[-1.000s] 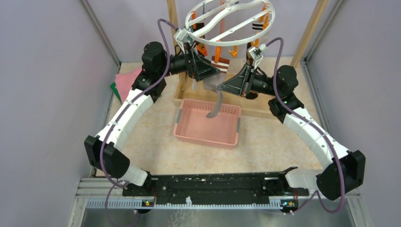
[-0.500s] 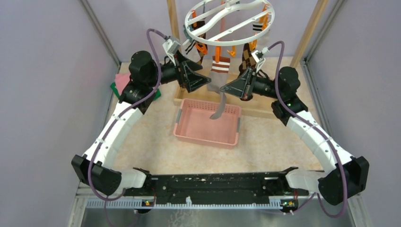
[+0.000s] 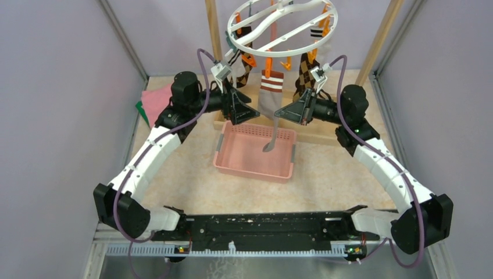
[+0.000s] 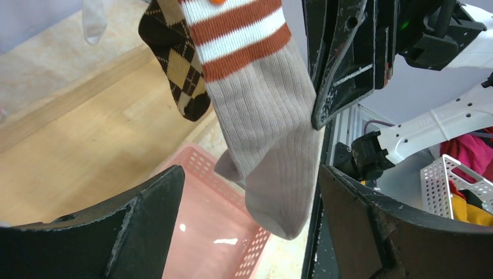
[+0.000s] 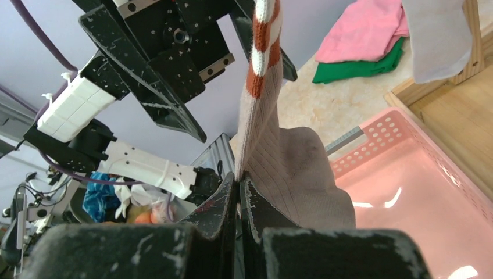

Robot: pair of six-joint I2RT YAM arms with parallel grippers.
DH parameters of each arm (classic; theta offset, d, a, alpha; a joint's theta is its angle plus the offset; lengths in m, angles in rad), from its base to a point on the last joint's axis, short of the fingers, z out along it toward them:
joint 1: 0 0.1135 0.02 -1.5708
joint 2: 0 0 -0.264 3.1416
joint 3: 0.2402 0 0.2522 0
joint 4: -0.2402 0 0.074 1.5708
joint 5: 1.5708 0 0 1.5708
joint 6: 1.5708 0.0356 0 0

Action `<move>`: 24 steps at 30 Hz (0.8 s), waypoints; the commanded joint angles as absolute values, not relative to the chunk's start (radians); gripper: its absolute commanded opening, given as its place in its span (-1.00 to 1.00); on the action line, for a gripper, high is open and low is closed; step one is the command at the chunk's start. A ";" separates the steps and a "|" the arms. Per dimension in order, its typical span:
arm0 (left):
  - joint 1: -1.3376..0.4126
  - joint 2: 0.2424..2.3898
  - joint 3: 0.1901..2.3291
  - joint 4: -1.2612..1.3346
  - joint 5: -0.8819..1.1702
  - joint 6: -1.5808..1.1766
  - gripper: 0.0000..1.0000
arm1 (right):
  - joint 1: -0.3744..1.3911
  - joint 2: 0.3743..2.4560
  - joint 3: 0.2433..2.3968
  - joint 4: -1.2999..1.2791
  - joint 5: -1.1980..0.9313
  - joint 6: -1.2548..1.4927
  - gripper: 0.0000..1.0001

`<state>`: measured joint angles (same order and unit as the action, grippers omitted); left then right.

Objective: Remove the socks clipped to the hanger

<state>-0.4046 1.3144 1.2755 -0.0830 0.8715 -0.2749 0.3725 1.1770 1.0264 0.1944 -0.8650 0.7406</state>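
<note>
The right gripper (image 5: 238, 180) is clenched on the grey sock (image 5: 290, 163), its two black fingers pressed flat together on the ribbed fabric partway down the leg. From above, that gripper (image 3: 278, 114) comes in from the right, level with the lower part of the sock (image 3: 269, 102).

Facing it, the left gripper (image 4: 250, 174) is spread wide and grips nothing; the sock (image 4: 261, 116) hangs ahead of it, framed between its fingers. Whether it touches either finger, I can't tell.

The sock hangs upright under the hanger (image 3: 231, 36), orange-and-white striped cuff on top. Its toe dangles over the pink basket (image 3: 253, 172), above the basket floor.

An argyle sock (image 4: 177, 58) hangs just behind the grey one, and more argyle shows on both sides under the ring.

The hanger sits high between two wooden posts (image 3: 211, 26). Folded pink and green cloths (image 3: 154, 99) lie on the table, far left, by the wall.
</note>
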 commanded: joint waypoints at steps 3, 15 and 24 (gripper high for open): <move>-0.414 1.404 1.323 0.108 1.006 -0.386 0.94 | 0.351 1.178 1.020 0.301 -0.939 0.788 -1.00; -0.449 1.425 1.300 0.157 1.012 -0.408 0.12 | 0.357 1.226 1.017 0.429 -1.010 0.867 -0.70; -0.449 1.421 1.326 0.153 0.985 -0.434 -1.00 | 0.357 1.261 1.079 0.476 -0.894 0.875 0.15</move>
